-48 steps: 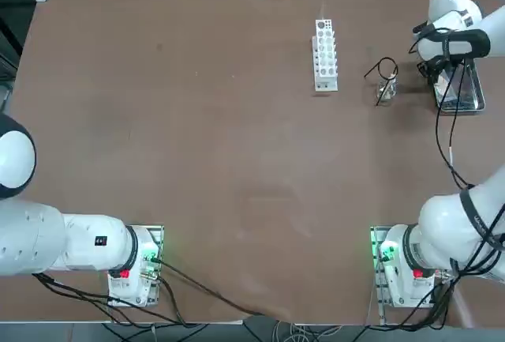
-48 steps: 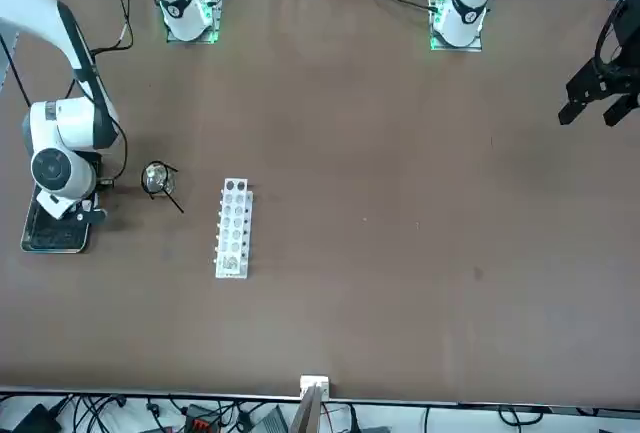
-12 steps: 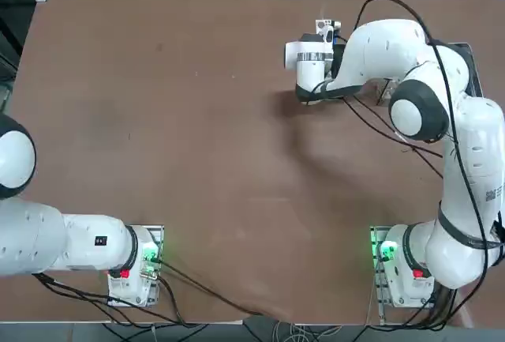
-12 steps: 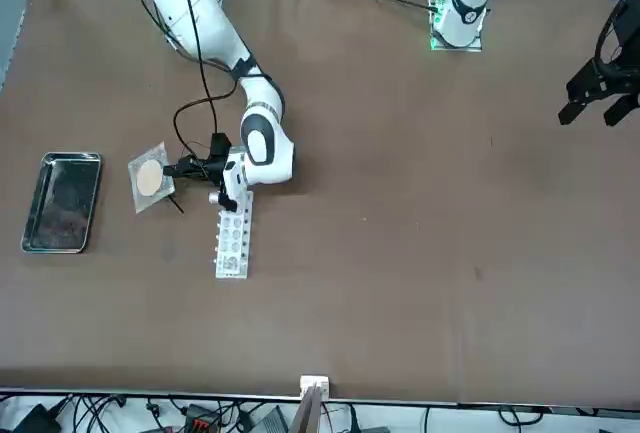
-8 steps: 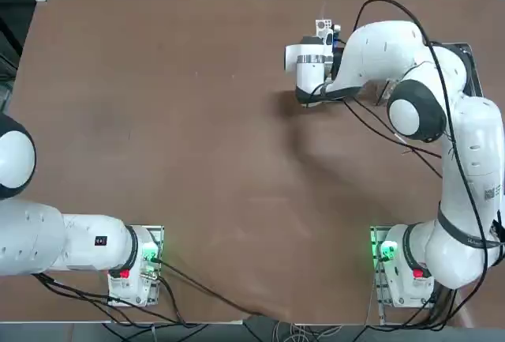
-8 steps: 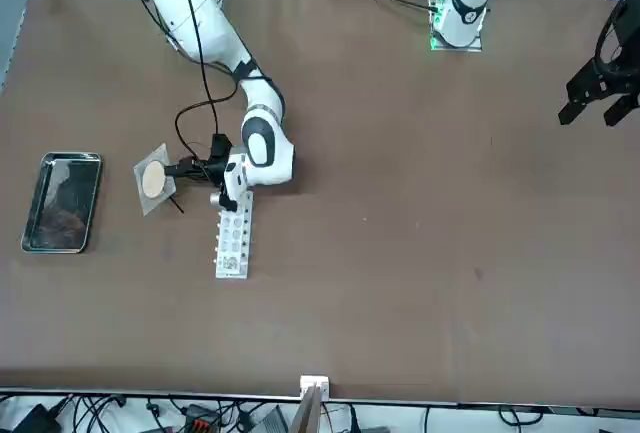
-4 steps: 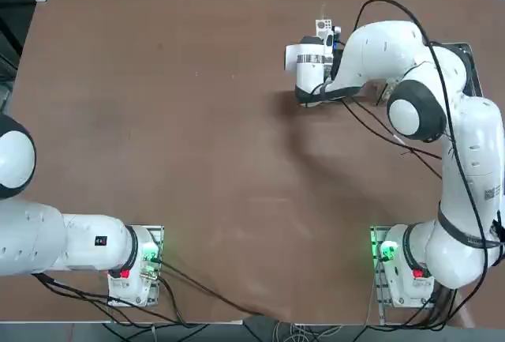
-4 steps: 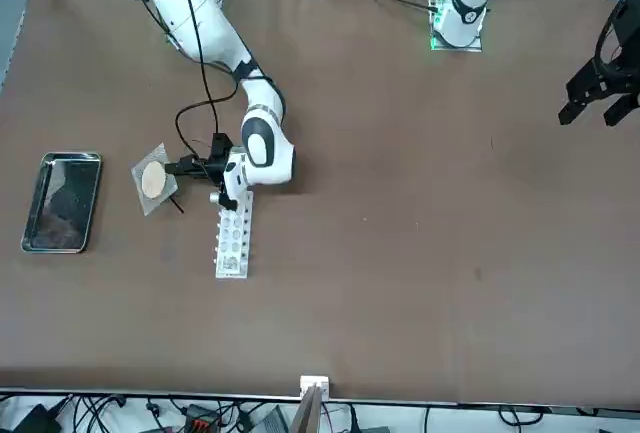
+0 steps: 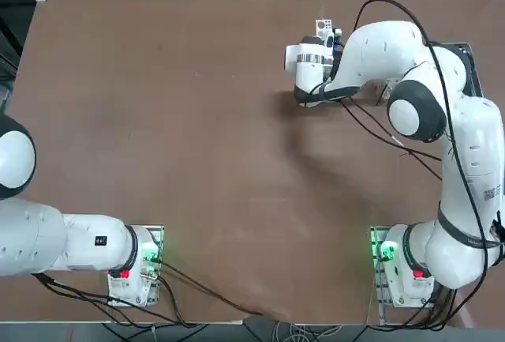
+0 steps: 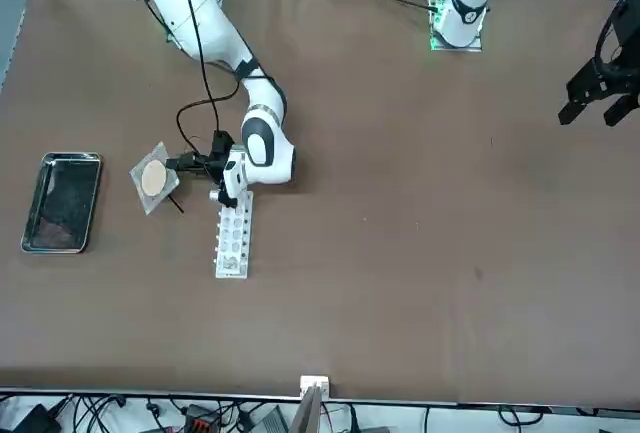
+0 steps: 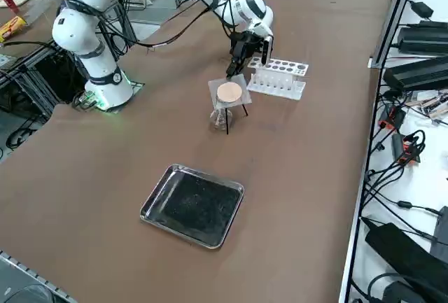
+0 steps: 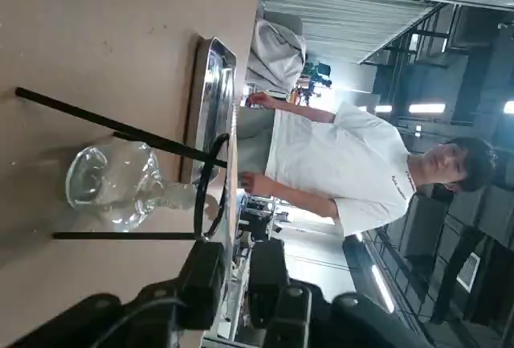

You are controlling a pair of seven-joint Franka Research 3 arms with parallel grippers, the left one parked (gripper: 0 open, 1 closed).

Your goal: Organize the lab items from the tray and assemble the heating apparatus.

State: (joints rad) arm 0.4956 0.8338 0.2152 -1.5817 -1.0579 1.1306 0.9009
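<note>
clear glass burner (image 12: 120, 185); black tripod (image 12: 144, 175); grey mesh (image 11: 229, 93), beige centre; shiny steel tray (image 11: 192, 204), dark floor.

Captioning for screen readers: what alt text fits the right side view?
The right claw meets the edge of a grey mesh square atop a wire tripod over a glass burner, beside a white test-tube rack; a steel tray lies nearer the camera.

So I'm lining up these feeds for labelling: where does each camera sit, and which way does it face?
Top: overhead, looking down; both arm bases show at the bottom edge.
Front: across the table, facing the robot; right gripper at the mesh.
Right side: raised at the robot's right, looking diagonally past the tray.
Right wrist: on the arm, behind its fingers, facing the burner under the tripod.
Front and side share the rack.
</note>
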